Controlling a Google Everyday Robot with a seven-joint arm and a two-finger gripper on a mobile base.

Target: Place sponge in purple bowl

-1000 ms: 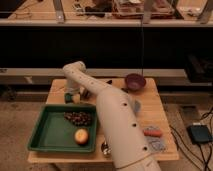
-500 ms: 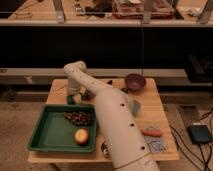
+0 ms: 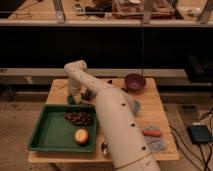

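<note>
The teal-green sponge (image 3: 71, 100) lies on the wooden table (image 3: 155, 112) at its left side, just behind the green tray's back edge. My gripper (image 3: 75, 96) hangs from the white arm (image 3: 115, 125) straight down onto the sponge and partly hides it. The dark purple bowl (image 3: 135, 81) stands at the table's back right, well apart from the gripper.
A green tray (image 3: 50, 134) at the front left holds a bunch of dark grapes (image 3: 79, 118) and a round orange fruit (image 3: 81, 136). A grey-blue cloth (image 3: 136, 106) lies beside the arm. An orange item (image 3: 152, 133) and a small packet (image 3: 156, 145) lie at the front right.
The gripper has closed. The bowl and tray have not moved.
</note>
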